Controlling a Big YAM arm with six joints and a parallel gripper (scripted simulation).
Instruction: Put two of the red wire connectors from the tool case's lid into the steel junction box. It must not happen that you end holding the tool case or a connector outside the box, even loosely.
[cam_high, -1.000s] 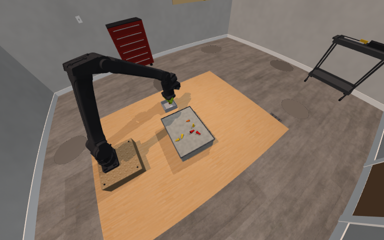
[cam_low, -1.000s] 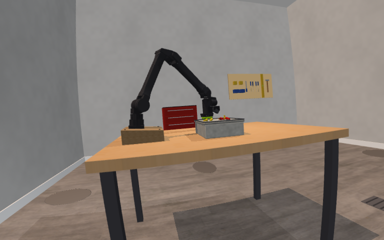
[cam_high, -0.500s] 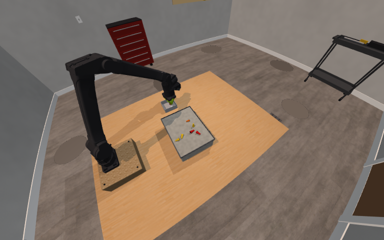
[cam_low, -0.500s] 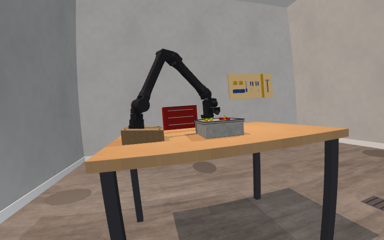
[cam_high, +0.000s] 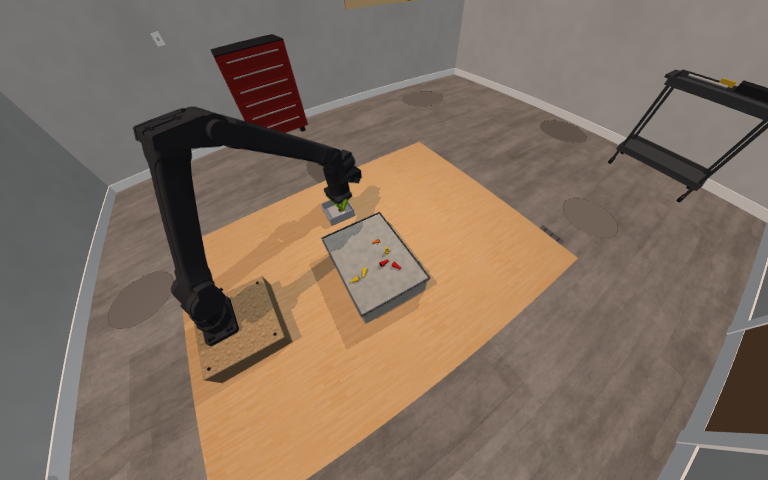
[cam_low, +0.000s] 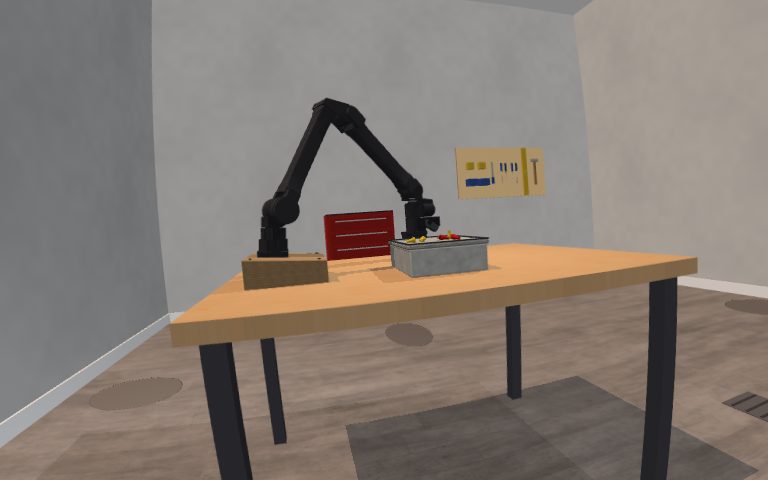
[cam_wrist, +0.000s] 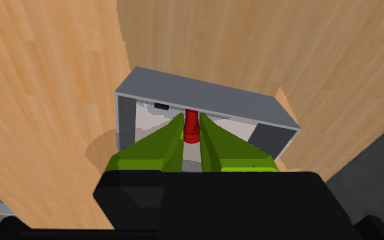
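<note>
claw (cam_wrist: 191, 134): pinching a red wire connector (cam_wrist: 190, 129) | where: right over the open steel junction box (cam_wrist: 200, 95) on the table (cam_high: 464, 226) | do well: stay inside the walls, let go gently | left: two reds on the lid (cam_high: 362, 294)

A light wooden rectangular worktop (cam_high: 487, 237) on dark legs is seen. Three things are carried directly on it: a cork-textured base block (cam_high: 266, 333) near one corner, a grey rectangular tool case (cam_high: 390, 302) at the middle, and a small steel junction box (cam_high: 330, 212) just beside the case.
</note>
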